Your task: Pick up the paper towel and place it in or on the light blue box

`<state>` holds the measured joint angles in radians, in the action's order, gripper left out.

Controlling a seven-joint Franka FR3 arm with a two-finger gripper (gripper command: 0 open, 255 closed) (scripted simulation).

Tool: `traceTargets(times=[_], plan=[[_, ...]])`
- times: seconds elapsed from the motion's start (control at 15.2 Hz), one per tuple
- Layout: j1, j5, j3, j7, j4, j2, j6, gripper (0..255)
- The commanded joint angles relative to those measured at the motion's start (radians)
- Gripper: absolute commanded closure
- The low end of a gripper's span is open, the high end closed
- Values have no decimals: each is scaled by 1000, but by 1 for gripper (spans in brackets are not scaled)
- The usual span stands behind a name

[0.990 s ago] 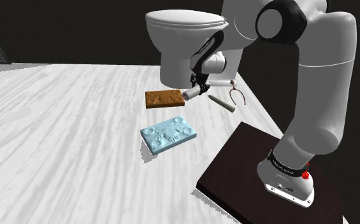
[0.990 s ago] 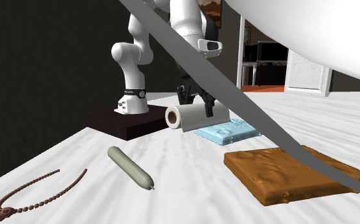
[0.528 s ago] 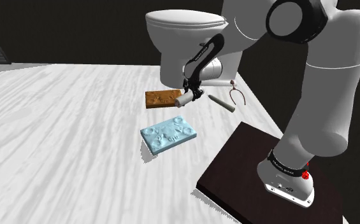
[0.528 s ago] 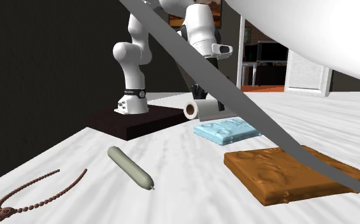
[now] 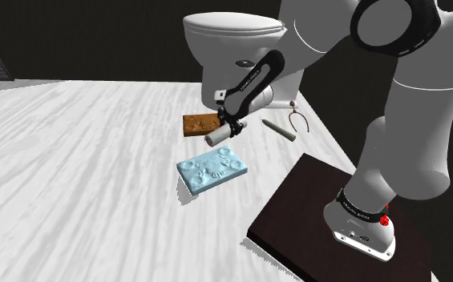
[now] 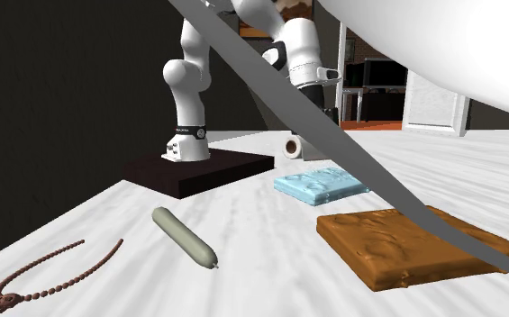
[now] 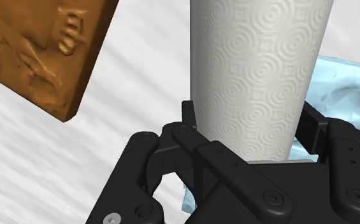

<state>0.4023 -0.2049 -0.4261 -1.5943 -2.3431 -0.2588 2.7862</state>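
Observation:
My gripper (image 5: 229,126) is shut on the white paper towel roll (image 5: 216,137) and holds it in the air just past the far edge of the flat light blue box (image 5: 212,168). In the wrist view the embossed roll (image 7: 255,76) stands clasped between the black fingers (image 7: 197,137), with a corner of the light blue box (image 7: 347,95) beyond it. In the second exterior view the roll (image 6: 293,147) hangs behind the light blue box (image 6: 322,185), and the toilet's rim partly hides the gripper.
A flat brown box (image 5: 202,123) lies just beyond the blue one. A grey cylinder (image 5: 281,129) and a brown bead necklace (image 5: 299,118) lie near the white toilet (image 5: 234,48). The dark stand (image 5: 329,224) is at the lower right.
The gripper has carried the roll to the shoulder view's left and a little lower, away from the cylinder and toward the light blue box. The roll stays clasped.

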Motion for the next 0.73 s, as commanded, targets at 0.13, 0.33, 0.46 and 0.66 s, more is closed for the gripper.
traceTargets(times=[0.13, 0.33, 0.46, 0.66], plan=[[100, 51, -7, 141, -12, 2, 9, 255], [177, 91, -13, 248, -10, 1, 4, 255], [234, 118, -15, 328, 0, -4, -4, 255], [216, 84, 8, 306, 1, -43, 31, 255]])
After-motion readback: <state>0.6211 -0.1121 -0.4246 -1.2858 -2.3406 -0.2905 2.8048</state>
